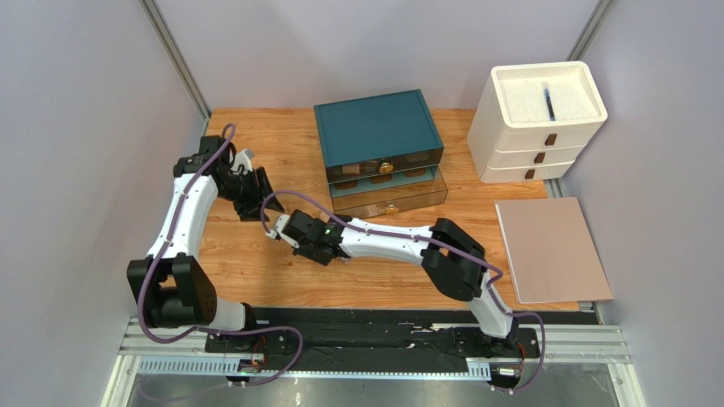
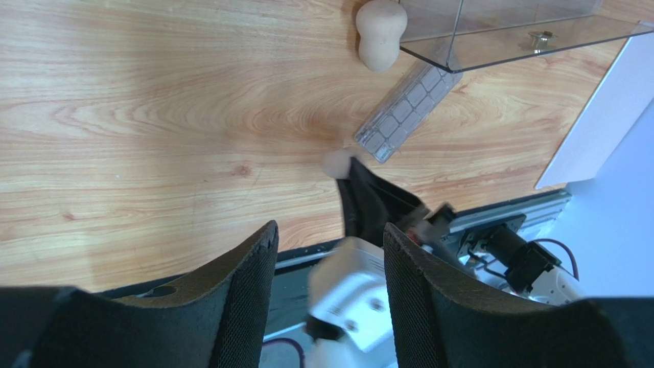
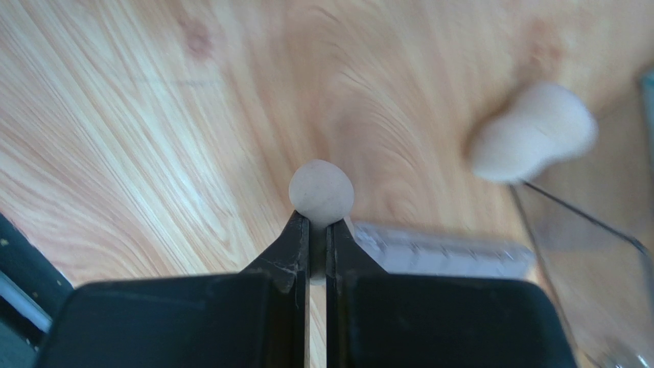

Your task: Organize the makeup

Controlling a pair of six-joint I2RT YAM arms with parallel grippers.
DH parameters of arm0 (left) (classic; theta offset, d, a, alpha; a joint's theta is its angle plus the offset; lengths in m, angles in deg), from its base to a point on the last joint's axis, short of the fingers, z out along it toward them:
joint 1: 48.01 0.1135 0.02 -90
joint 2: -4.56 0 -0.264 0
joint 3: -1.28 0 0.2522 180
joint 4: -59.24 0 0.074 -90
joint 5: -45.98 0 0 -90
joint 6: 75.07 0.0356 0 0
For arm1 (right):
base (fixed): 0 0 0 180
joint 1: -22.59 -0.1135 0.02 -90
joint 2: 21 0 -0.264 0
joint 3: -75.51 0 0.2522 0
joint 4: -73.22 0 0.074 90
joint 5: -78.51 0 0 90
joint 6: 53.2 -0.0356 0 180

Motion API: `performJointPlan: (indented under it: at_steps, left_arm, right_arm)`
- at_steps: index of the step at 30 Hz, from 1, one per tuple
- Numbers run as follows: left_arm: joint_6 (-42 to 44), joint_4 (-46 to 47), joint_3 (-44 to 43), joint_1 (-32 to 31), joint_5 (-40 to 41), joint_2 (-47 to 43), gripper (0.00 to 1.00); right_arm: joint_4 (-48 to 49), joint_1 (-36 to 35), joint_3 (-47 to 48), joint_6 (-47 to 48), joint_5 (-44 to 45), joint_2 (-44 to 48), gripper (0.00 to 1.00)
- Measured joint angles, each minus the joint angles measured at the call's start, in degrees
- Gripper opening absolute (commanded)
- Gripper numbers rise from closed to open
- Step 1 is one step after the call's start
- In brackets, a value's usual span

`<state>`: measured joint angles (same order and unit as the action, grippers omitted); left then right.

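Note:
My right gripper [image 3: 317, 218] is shut on a beige pear-shaped sponge [image 3: 321, 192], whose round end sticks out past the fingertips just above the wooden table. The second sponge [image 3: 533, 130] lies beyond it, by the corner of a clear drawer. The flat gridded palette [image 3: 441, 249] lies just right of my right fingers. In the left wrist view the held sponge [image 2: 335, 162], the palette [image 2: 407, 111] and the second sponge [image 2: 381, 31] all show. My left gripper [image 2: 330, 230] is open and empty, hovering left of the right gripper [image 1: 278, 229]. Small brown items [image 1: 374, 178], perhaps the tubes, show in the upper drawer.
The teal drawer box [image 1: 378, 127] stands at the back centre with its lower clear drawer [image 1: 391, 193] pulled out toward me. The white drawer unit [image 1: 535, 119] stands at the back right. A flat pinkish board [image 1: 552, 250] lies at the right edge.

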<state>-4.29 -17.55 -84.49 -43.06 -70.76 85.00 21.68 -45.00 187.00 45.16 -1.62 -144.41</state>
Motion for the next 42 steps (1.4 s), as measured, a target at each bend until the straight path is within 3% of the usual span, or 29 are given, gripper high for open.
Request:
performJointPlan:
  at_steps: [11, 17, 20, 21, 23, 25, 35, 42]
  left_arm:
    - [-0.96, 6.62, 9.49, 0.0, -4.42, 0.04, 0.59]
    - [-1.66, 10.19, 11.72, 0.0, -5.64, 1.11, 0.59]
    - [-2.34, 11.65, 12.09, -0.2, -5.73, 2.05, 0.59]
    - [-2.58, 12.15, 12.09, -0.42, -5.68, 2.6, 0.59]
    - [-3.45, 13.68, 12.11, -1.05, -5.62, 4.37, 0.59]
    - [-4.42, 15.47, 12.15, -1.79, -5.6, 6.69, 0.59]
    - [-10.27, 21.92, 8.76, -8.22, -5.62, 18.05, 0.6]
    - [-15.02, 26.62, 3.45, -11.08, -5.79, 23.8, 0.59]
  right_arm:
    - [2.43, 9.81, -3.63, -0.63, 7.74, 16.76, 0.0]
    - [3.26, 16.81, -4.37, -0.68, 11.1, 16.44, 0.02]
    - [2.82, 18.51, -4.35, -1.22, 11.3, 14.01, 0.08]
    - [2.54, 18.8, -4.35, -1.42, 11.32, 13.18, 0.31]
    - [1.46, 19.1, -4.26, -2.03, 11.32, 10.97, 0.51]
    - [0.5, 19.02, -4.26, -3.04, 11.65, 9.44, 1.0]
    - [-0.35, 18.97, -2.43, -5.84, 13.62, 9.77, 1.0]
    - [-1.55, 18.97, -4.31, -6.8, 14.86, 17.51, 1.0]
